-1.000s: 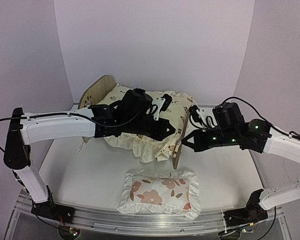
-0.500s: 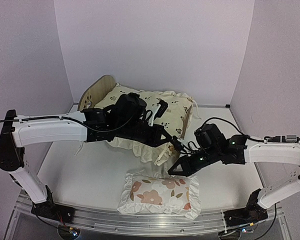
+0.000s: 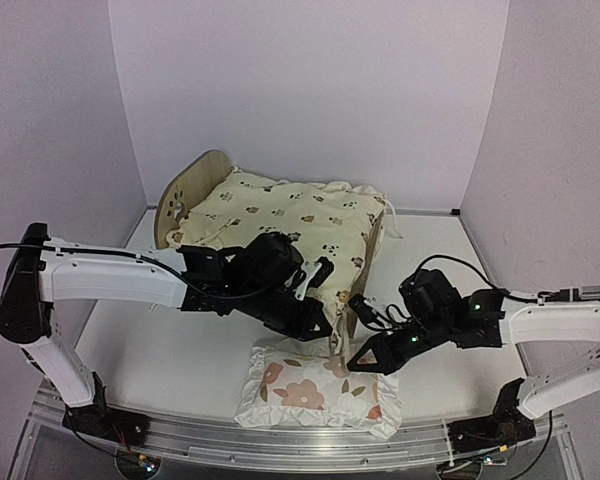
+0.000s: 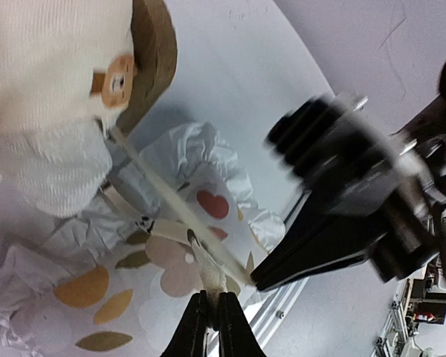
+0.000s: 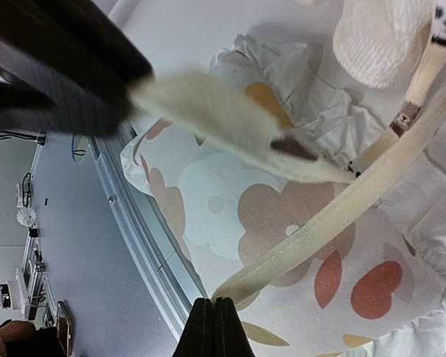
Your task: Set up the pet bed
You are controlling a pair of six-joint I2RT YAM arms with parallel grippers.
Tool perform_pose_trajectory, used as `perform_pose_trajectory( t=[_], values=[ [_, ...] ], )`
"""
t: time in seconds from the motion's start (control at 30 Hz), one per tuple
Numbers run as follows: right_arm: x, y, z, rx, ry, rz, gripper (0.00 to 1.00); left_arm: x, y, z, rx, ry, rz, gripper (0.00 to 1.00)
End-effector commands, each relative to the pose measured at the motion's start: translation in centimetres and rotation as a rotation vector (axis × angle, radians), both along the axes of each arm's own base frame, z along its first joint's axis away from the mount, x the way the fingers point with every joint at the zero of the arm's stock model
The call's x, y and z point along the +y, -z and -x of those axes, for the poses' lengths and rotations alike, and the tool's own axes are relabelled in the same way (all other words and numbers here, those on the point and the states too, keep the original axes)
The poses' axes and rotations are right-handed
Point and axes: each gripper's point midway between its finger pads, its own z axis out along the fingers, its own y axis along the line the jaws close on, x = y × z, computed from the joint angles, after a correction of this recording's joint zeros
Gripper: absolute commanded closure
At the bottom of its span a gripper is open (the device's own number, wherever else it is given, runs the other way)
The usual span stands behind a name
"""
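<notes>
**Top view:** the bed (image 3: 194,186) stands at the rear of the surface (image 3: 170,340), cushion (image 3: 290,215) on it, pillow (image 3: 318,385) nearer.
**Left wrist:** my left tool (image 4: 208,316) pinches a tie string (image 4: 206,274).
**Right wrist:** my right tool (image 5: 213,323) is closed on a tie string over the pillow.

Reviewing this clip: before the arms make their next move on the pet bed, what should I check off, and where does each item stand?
1. The cushion lies on the pet bed: ok.
2. The left claw is shut on a tie string: ok.
3. The right claw grips the second tie string: ok; it is shut, with the string's end at its tips.
4. Either string knotted to the bed: cannot tell.
5. The pillow is on the bed: not ok; it lies on the table in front.
</notes>
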Motion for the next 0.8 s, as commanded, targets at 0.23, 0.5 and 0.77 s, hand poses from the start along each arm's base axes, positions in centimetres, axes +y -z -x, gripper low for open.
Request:
perform_pose_trajectory(
  t=[0.23, 0.5, 0.77],
  values=[
    [-1.1, -1.8, -0.2, -0.102, -0.009, 0.007, 1.00, 0.9, -0.5, 3.9, 0.120, 0.027, 0.009, 0.89],
    [-1.5, 1.0, 0.6, -0.053, -0.022, 0.035, 1.00, -3.2, -2.3, 2.3, 0.058, 0.048, 0.068, 0.93],
    [-2.1, 0.7, 1.1, -0.109, -0.041, -0.019, 1.00, -8.0, -1.3, 0.3, 0.047, 0.049, 0.055, 0.94]
  ],
)
